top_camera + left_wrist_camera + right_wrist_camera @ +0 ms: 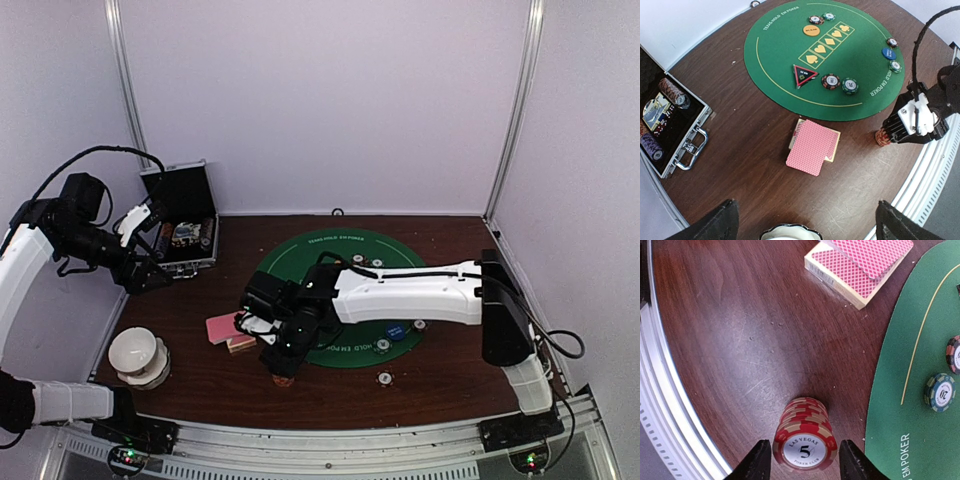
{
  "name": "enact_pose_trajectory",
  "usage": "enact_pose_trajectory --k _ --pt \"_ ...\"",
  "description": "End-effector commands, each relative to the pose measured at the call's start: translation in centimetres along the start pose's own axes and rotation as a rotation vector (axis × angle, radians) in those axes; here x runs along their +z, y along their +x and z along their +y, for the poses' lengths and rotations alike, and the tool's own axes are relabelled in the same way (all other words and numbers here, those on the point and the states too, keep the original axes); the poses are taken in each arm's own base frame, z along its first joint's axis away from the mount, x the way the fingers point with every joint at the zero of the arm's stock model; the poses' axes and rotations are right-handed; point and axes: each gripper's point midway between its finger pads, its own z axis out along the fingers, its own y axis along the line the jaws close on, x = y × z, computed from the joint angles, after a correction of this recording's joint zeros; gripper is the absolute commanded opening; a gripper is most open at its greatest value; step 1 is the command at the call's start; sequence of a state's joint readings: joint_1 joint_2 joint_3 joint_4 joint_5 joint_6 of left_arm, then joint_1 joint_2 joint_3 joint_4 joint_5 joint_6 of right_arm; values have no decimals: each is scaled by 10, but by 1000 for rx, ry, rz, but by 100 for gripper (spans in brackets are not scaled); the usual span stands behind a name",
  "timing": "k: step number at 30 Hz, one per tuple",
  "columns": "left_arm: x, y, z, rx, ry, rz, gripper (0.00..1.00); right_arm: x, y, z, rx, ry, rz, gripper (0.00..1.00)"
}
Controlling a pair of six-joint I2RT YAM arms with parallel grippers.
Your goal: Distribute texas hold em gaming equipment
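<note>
A stack of red striped "5" poker chips (805,437) stands on the brown table near the front edge, left of the green mat (920,390). My right gripper (805,461) is open, its jaws on either side of the stack with narrow gaps; it also shows in the top view (283,362). Pink-backed cards (812,145) lie left of the mat. An orange button (811,30), a blue button (888,53) and single chips (830,80) lie on the mat. My left gripper (808,222) is open and empty, held high near the case.
The open black case (670,120) with chip rows stands at the far left. A white bowl (137,355) sits at the front left. A black triangular marker (804,75) lies on the mat. One chip (384,378) lies off the mat at the front. A metal rail (660,405) borders the table front.
</note>
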State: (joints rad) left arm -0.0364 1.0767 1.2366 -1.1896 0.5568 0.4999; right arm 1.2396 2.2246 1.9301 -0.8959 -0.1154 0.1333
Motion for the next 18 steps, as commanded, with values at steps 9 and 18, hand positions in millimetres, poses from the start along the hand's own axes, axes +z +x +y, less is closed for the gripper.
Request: enact_pose_trajectory --k 9,18 --pt "-7 -8 -4 27 2 -25 98 -47 -17 -3 -15 -7 -65 69" --pt "-7 -8 -4 27 4 -25 97 -19 -8 4 -19 -25 -24 73"
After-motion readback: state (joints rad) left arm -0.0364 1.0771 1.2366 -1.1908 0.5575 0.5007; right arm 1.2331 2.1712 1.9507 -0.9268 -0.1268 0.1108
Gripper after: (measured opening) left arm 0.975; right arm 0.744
